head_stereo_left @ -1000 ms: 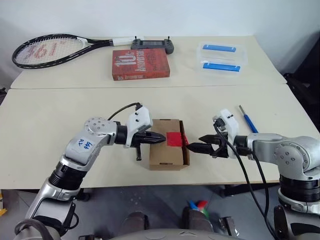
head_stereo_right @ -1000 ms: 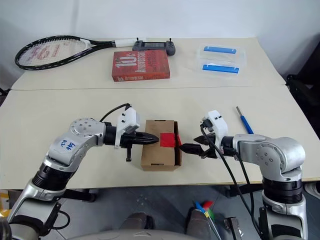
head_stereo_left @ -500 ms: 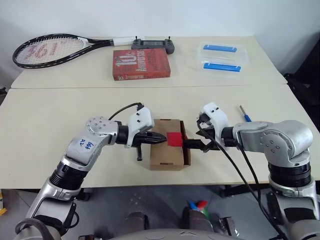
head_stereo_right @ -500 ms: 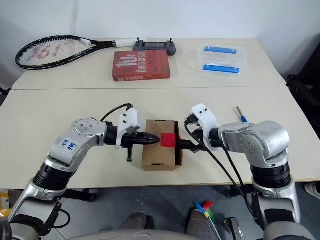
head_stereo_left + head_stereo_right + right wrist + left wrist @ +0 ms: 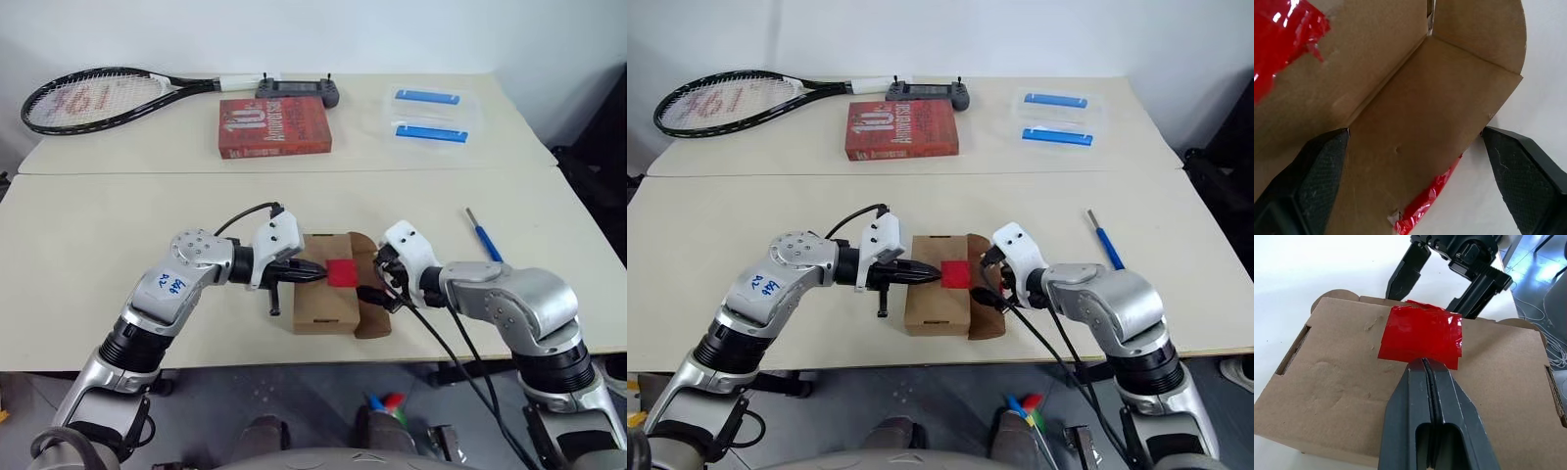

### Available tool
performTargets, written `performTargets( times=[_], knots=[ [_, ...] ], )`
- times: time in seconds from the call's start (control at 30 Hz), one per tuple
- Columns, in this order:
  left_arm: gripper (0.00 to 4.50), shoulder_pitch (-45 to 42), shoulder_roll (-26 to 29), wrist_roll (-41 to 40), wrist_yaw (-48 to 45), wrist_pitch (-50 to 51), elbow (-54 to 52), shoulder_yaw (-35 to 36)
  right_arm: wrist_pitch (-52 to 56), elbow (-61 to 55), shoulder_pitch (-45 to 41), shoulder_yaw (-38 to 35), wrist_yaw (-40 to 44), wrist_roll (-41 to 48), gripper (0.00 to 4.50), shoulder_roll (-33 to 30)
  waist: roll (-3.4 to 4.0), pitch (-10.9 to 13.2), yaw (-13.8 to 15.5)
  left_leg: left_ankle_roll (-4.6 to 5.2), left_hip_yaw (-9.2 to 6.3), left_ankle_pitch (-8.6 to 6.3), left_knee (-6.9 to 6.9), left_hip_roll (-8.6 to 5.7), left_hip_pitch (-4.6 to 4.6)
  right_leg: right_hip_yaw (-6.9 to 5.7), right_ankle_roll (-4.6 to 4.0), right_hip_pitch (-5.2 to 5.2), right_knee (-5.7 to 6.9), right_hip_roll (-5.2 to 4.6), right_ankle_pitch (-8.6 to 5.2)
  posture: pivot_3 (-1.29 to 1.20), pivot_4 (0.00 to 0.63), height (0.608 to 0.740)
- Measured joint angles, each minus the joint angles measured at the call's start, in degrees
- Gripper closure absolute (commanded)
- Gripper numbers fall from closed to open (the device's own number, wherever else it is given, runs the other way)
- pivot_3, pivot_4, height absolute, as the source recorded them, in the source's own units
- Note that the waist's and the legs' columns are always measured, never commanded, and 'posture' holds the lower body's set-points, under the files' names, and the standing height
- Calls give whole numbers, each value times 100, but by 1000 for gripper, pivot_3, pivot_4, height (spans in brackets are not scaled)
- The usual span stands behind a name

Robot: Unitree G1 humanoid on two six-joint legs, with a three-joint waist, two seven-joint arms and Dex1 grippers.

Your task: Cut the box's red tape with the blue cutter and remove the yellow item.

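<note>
While the left gripper (image 5: 315,271) rests with its fingers pressed together on top of the box (image 5: 321,304), its tip just at the near edge of the red tape (image 5: 343,272), the carton sits close to the front edge of the nearer table (image 5: 118,245), its long axis running from front to back. On the far table (image 5: 176,147), left to right, lie a tennis racket (image 5: 98,98) at the back left corner, a dark controller (image 5: 299,90) by the back edge, a red book (image 5: 274,126) and a clear container with two blue handles (image 5: 431,113) toward the right.

Right of the tape, one flap (image 5: 370,294) stands swung outward from the carton's right side. The right gripper (image 5: 377,294) is spread wide there, one finger on either side of that flap. The right wrist view shows the flap's plain inner face between the two fingers (image 5: 1308,181), with a torn strip of red tape clinging to its edge; whether the fingers touch the cardboard cannot be told. The left wrist view shows the tape as a wrinkled square on the top panel, the other gripper's fingers beyond it.

Farther right, well apart from the carton, the blue cutter (image 5: 487,240) lies on bare tabletop, its long axis slanting from back-left to front-right. Open tabletop stretches left of the left arm and behind the carton up to the seam between the tables.
</note>
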Motion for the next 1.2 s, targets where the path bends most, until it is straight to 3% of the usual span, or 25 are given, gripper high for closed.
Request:
performTargets(
  times=[0.3, 0.53, 0.77, 0.9, 1.17, 1.2],
  knots=[
    [4500, -6, -9, 0, 32, 32, -27, -31, -1560, 161, 335, 493, 713, -594, 30, -1061, -2, -4, 16, 3, 0, -2, 0, -1, 1, 0, 0, 4, -8, -1, 0, 0, 150, 740],
    [4500, -12, -34, 0, 39, 32, -22, -39, -2061, 839, 216, 316, 1390, -681, 30, -1423, -3, -4, 28, 7, 0, -4, 4, -1, -2, 0, 0, 8, -13, -1, 0, 0, 150, 740],
    [4500, -12, -25, -1, 15, 23, -33, -39, -132, 2287, -565, -1082, 2546, 861, 30, -1419, 1, -2, 21, 8, -4, -5, 3, 3, -2, -9, -1, 11, -14, 0, 1, 0, 150, 740],
    [4500, -3, 12, -1, -5, 23, -41, -21, 401, 3120, -628, -1245, 2590, 1025, 30, -1079, 4, -2, 3, 8, 0, -5, 3, 2, -2, -7, 0, 9, -14, -1, 1, 0, 150, 740],
    [4500, -3, 91, -1, -41, 30, -54, -8, 266, 3311, -972, -731, 2830, 891, 30, -800, 8, -5, -25, 5, 0, -6, 3, 4, 5, -8, 0, 10, -11, 0, 1, 0, 150, 740],
    [4500, -2, 95, 0, -42, 35, -63, -7, 275, 3295, -998, -684, 2847, 893, 406, -748, 8, -6, -28, 5, 0, -6, 3, 4, 5, -7, 0, 10, -11, 0, 1, 0, 150, 740]
  ],
)
